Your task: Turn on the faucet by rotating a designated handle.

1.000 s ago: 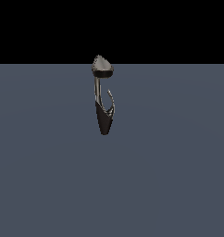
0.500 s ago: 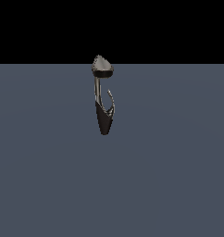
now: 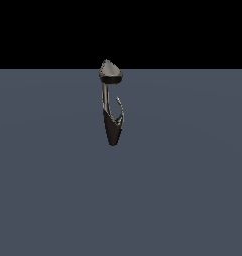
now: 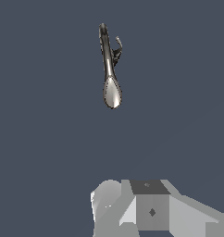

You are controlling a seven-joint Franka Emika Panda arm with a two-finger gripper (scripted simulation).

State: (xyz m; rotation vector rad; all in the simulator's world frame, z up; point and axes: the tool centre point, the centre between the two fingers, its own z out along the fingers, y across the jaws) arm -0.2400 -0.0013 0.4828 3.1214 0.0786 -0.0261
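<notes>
The faucet [image 3: 112, 127] stands on the grey floor in the middle of the exterior view: a dark tapered body, a thin stem and a grey cone-shaped cap [image 3: 110, 71] on top. The handle [image 3: 120, 109], a thin curved prong, branches off the body toward the exterior view's right. The wrist view shows the faucet [image 4: 106, 55] from above with its cap [image 4: 112, 92] and handle [image 4: 117, 47]. A grey and white part of my gripper [image 4: 146, 208] shows at that picture's edge, well apart from the faucet. Its fingertips are out of frame. The arm does not show in the exterior view.
A flat grey-blue floor [image 3: 193, 180] spreads around the faucet. Behind it is a black background [image 3: 193, 30]. No other objects show.
</notes>
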